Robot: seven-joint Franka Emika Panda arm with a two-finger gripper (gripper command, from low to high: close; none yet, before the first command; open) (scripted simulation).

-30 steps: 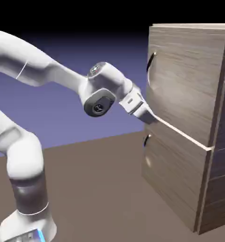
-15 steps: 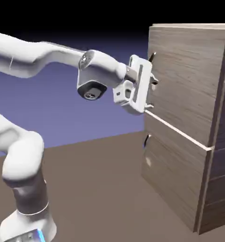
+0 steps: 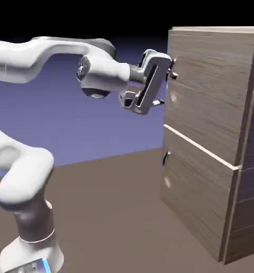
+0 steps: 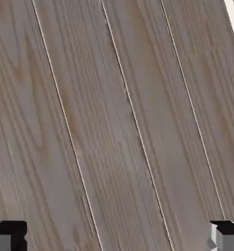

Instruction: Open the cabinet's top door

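The tool stands with fingers spread wide, empty, pressed up near the top door of the cabinet just to its right. The door looks rigid and hinged; its slim handle, now hidden behind the tool, is the hold. A second ago the tool sat lower, at the panel seam.
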